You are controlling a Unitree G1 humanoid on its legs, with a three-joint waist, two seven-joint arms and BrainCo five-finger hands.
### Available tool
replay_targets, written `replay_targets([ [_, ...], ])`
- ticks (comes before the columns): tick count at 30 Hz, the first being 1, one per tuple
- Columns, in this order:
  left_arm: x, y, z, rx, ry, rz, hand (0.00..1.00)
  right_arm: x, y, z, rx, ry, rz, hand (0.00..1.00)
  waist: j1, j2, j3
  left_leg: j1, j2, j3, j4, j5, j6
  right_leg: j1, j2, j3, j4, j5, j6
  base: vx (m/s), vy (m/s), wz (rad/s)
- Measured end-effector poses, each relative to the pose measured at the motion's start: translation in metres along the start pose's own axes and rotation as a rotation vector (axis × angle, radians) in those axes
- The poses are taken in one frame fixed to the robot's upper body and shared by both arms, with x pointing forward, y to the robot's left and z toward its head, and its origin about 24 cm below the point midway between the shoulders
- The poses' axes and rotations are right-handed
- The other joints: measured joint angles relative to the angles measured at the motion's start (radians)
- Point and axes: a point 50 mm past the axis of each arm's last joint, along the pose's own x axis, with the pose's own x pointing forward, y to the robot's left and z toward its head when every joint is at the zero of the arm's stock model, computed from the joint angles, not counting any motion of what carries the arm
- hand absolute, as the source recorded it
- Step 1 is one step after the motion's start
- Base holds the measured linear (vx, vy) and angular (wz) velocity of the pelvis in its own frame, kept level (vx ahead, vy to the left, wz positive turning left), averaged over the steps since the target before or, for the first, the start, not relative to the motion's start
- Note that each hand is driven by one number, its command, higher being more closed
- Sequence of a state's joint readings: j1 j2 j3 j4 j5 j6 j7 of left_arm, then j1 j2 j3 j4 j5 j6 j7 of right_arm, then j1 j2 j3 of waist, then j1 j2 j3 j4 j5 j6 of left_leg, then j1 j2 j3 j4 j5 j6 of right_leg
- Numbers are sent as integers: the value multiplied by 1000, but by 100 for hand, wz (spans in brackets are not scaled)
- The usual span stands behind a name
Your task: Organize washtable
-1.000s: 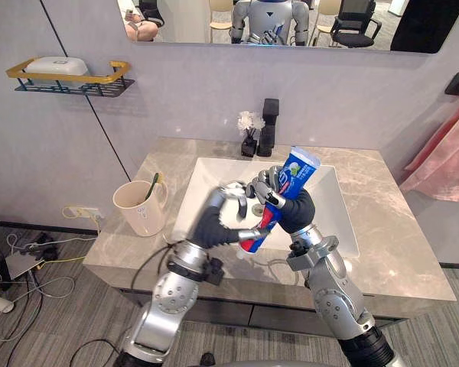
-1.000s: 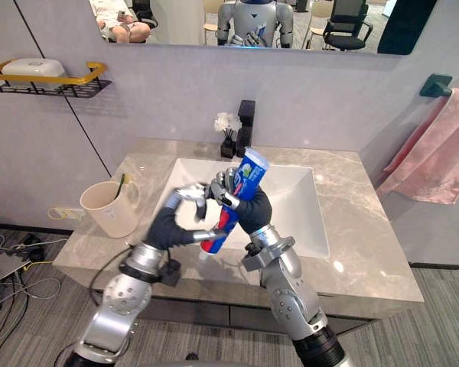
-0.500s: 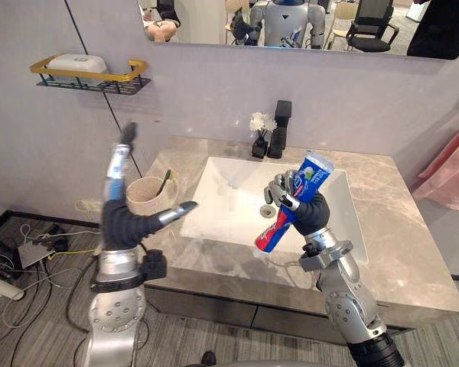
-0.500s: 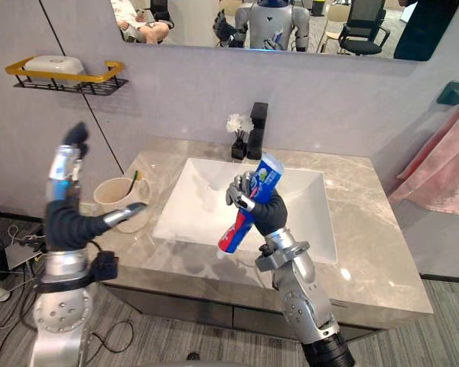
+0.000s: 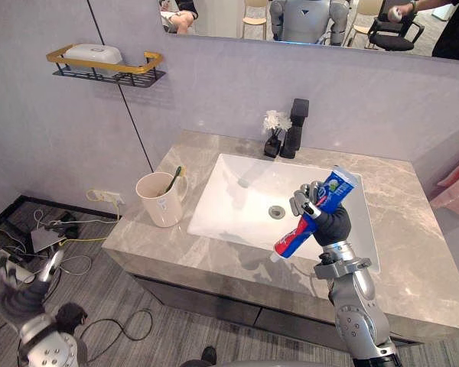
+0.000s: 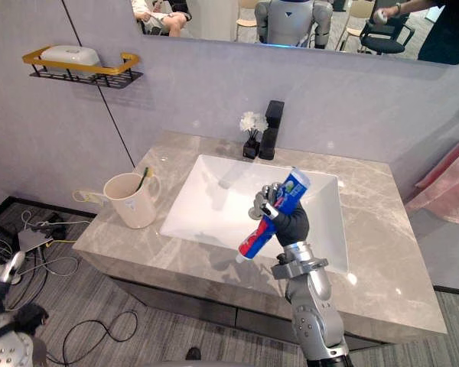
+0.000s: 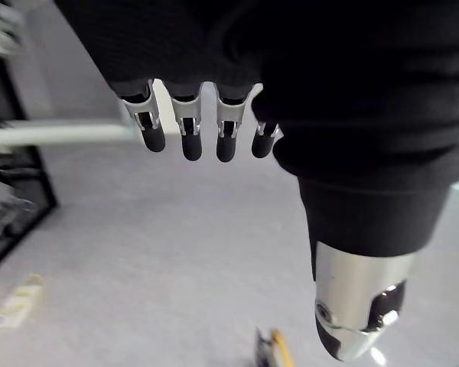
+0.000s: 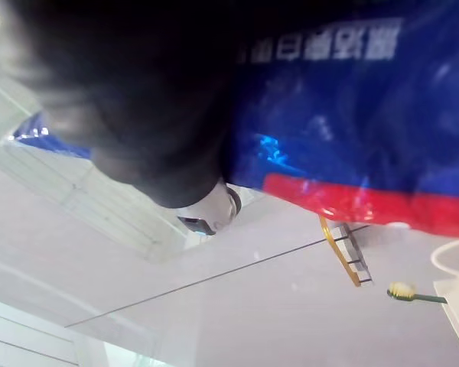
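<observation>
A blue and red toothpaste tube (image 5: 315,216) is held slanted above the front right part of the white sink basin (image 5: 237,195), its cap end pointing down toward the counter's front edge. My right hand (image 5: 335,224) is shut around the middle of the tube, which also appears close up as the blue and red tube (image 8: 336,115). My left hand (image 5: 14,294) hangs low beside the counter, far to the left, over the floor. Its fingers (image 7: 185,130) are straight and hold nothing. A cream cup (image 5: 159,200) with a green toothbrush (image 5: 173,180) stands on the counter left of the basin.
A black faucet (image 5: 297,122) and a small vase of white flowers (image 5: 273,126) stand behind the basin. A gold-railed wall shelf (image 5: 126,70) carries a white soap dish (image 5: 93,53). A pink towel (image 5: 457,187) hangs at the right. Grey marble counter (image 5: 413,229) lies right of the basin.
My left hand let go of the tube, swung out to the left and dropped down beside the counter. The right hand still holds the tube over the basin. The camera view has shifted.
</observation>
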State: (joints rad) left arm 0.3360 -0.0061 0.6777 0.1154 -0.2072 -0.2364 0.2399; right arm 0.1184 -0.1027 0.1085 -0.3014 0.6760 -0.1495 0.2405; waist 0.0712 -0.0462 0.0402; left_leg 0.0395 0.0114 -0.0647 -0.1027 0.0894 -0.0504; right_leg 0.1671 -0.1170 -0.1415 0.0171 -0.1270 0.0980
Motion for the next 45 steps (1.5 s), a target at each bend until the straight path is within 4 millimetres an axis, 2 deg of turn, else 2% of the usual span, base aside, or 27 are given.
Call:
replay_targets([
  [1, -2, 2, -9, 8, 42, 1, 0, 0, 0, 0, 0, 0, 0, 100, 0, 0, 0, 0, 1, -1, 0, 0, 0, 0, 0, -1, 0, 0, 0, -54, -21, 4],
  [3, -14, 10, -45, 32, 217, 5, 0, 0, 1, -1, 3, 2, 3, 100, 0, -2, 0, -2, 3, -3, 0, 0, 0, -4, 0, -3, 2, -3, -2, -62, -22, 2],
  [4, -17, 12, -54, 44, 259, 5, 0, 0, 1, -1, 5, 4, 5, 100, 0, -3, 0, -3, 3, -3, 0, 0, 0, -5, 0, -3, 3, -3, -2, -48, -16, -1],
  [7, -42, 27, -97, 87, 487, 18, 0, 0, 1, -2, 10, 4, 2, 100, -2, -9, 0, -12, 4, -4, 0, 1, -1, -16, 1, -3, 6, -3, -2, -23, -10, 0],
  [10, -63, 32, -122, 114, 637, 5, 0, 0, 2, -3, 12, 4, 2, 100, 0, -17, -2, -13, 3, -8, 1, 1, -1, -16, -1, -8, 7, -3, -2, -1, -13, 4],
  [13, -79, 28, -137, 134, 735, -55, 0, 1, 2, -3, 10, 0, 2, 100, 0, -25, -2, -19, 2, -17, 5, 4, 0, -15, -1, -19, 8, -3, -2, 4, -20, 10],
  [17, -86, 18, -144, 164, 784, -122, 0, 5, 5, -2, -14, -8, 11, 100, 0, -31, 1, -24, 4, -26, 5, 6, -3, -15, 0, -25, 8, -3, -2, -20, -20, 5],
  [23, -96, -7, -153, 256, 824, -313, 0, 36, 25, 11, -73, -100, 124, 100, 3, -34, 3, -27, 7, -41, 5, 9, -6, -15, 5, -29, 8, -3, -2, -16, -17, 3],
  [26, -93, -15, -152, 298, 808, -374, 0, 49, 36, 19, -114, -159, 164, 100, 26, -35, 4, -30, 8, -46, 5, 9, -7, -14, 8, -34, 6, -3, -2, -10, -26, 6],
  [30, -91, -20, -151, 323, 800, -430, 0, 69, 53, 32, -148, -245, 213, 100, 30, -39, 8, -41, 7, -64, 5, 14, -8, -13, 10, -52, 3, -3, -2, -10, -22, 13],
  [33, -89, -28, -150, 346, 783, -477, 0, 80, 64, 44, -182, -336, 224, 100, 55, -42, 17, -42, 7, -68, 2, 14, -9, -12, 10, -54, 2, -3, -2, -6, -6, 1],
  [35, -88, -30, -149, 350, 777, -486, 0, 88, 72, 49, -197, -373, 231, 100, 59, -43, 26, -44, 7, -73, 0, 15, -9, -11, 10, -60, 1, -3, -3, -25, -17, 7],
  [37, -86, -32, -149, 356, 771, -494, 0, 97, 79, 52, -221, -410, 227, 100, 62, -48, 31, -49, 7, -77, 0, 16, -9, -12, 10, -68, 0, -3, -3, -21, -17, 11],
  [39, -84, -36, -147, 371, 756, -522, 0, 103, 85, 55, -241, -438, 219, 100, 77, -51, 33, -56, 6, -86, 1, 18, -10, -14, 10, -75, -2, -3, -3, -3, -17, 11],
  [43, -82, -39, -146, 380, 742, -537, 0, 116, 97, 52, -271, -449, 212, 100, 91, -58, 40, -68, 6, -102, 5, 23, -13, -13, 11, -92, -2, -3, -3, 5, -21, 13],
  [45, -79, -44, -144, 396, 724, -564, 0, 118, 100, 53, -305, -464, 201, 100, 109, -61, 47, -72, 7, -106, 5, 25, -15, -12, 13, -100, -3, -4, -3, -14, -15, 14],
])
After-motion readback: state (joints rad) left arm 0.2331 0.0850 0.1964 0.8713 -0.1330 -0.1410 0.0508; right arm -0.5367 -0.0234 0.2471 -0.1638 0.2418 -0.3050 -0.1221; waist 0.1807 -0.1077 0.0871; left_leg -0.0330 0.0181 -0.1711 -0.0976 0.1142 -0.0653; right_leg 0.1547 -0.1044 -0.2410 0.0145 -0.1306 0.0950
